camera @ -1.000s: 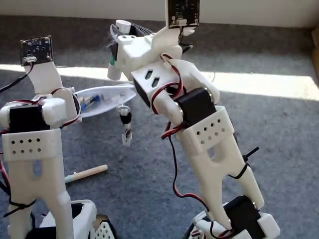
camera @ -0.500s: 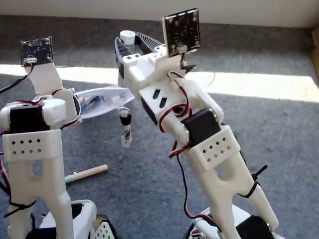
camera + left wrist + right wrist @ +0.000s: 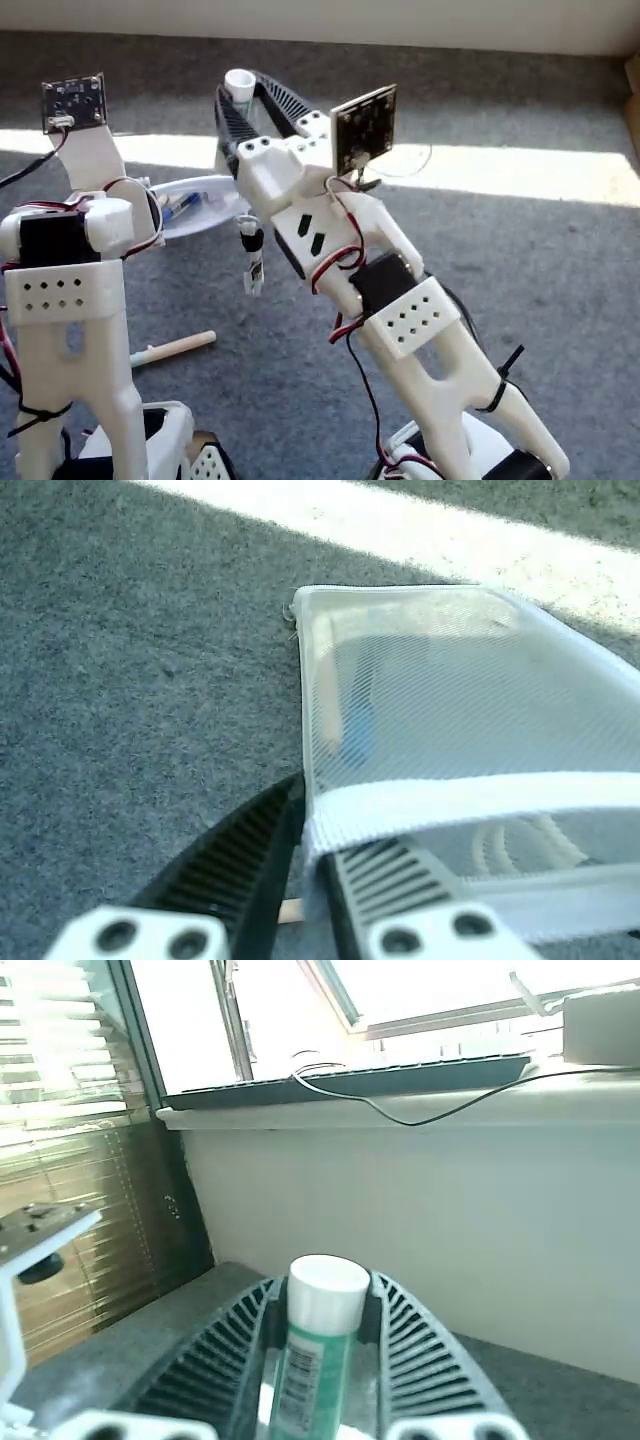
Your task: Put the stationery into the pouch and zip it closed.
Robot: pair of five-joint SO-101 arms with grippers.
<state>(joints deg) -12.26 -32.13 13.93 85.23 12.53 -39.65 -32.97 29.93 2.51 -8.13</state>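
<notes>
— While the right gripper [image 3: 250,88] is up off the carpet [image 3: 520,260] and tilted toward the far wall [image 3: 450,1220], its jaws are clamped on a glue stick [image 3: 318,1350]. Agree?

— Agree. White cap up, green body down between the ribbed fingers [image 3: 420,1360]. Glue stick is in the air, well apart from the pouch [image 3: 450,690]. Left side?

— Left gripper [image 3: 308,830] is closed on the pouch, pinching its white edge band between both fingers. Well above the carpet.

— Pouch position?

— Held up off the carpet just beside the left arm [image 3: 70,270], clear mesh. Through it I see a blue item [image 3: 357,725] and a pale stick [image 3: 325,690] inside. Zip state: can't tell.

— Loose stuff outside?

— Small black-and-white item [image 3: 250,258] between the two arms, hanging from the pouch's end. Wooden stick [image 3: 178,347] lies nearer the left arm's base, well apart from the pouch.

— Anything further out?

— Sunlit strip [image 3: 530,172] across the carpet beyond the arms. Right wrist view has a window sill with a cable [image 3: 420,1110] draped along it, blinds [image 3: 70,1210] off to one side.
</notes>
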